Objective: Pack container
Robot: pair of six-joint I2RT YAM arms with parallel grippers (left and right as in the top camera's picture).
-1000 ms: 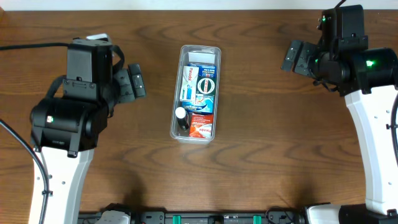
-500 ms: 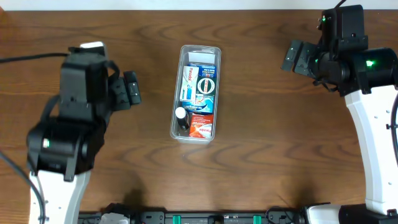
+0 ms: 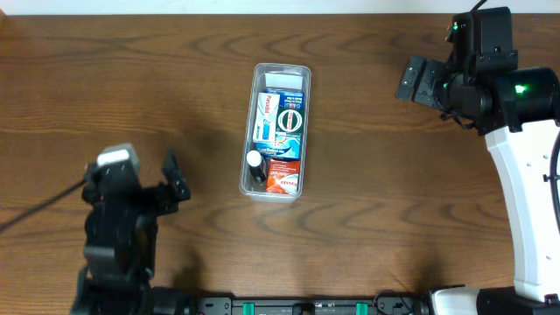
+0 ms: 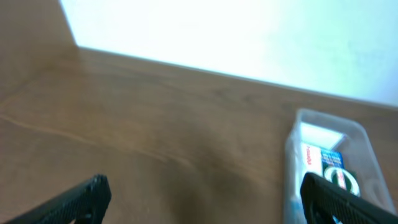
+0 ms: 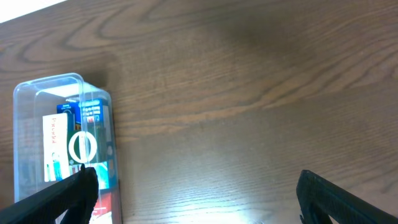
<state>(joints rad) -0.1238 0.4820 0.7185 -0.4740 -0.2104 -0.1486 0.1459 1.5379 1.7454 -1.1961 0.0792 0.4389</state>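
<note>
The packing step looked all but done. The clear, long, narrow plastic container with rounded corners (image 3: 282, 67) lay at the middle of the dark wooden counter (image 3: 394, 192), and I could see no loose item on the counter around it.

The left hand (image 3: 177, 179) hung high over the left side of the counter, well apart from the container, its fingers spread wide and carrying nothing. The right hand (image 3: 409, 79) hovered off to the far right side, likewise spread and empty.

Inside the container, blue-and-white cartons (image 3: 282, 118) filled the middle. A red-and-white box (image 3: 282, 178) lay at the near end, with a small dark bottle with a pale cap (image 3: 255, 166) just beside it. Something white (image 3: 282, 82) lay at the far end, but I could not tell what it was.

Any further move would probably call for fetching an item from out of view and easing it into what little room remained.
</note>
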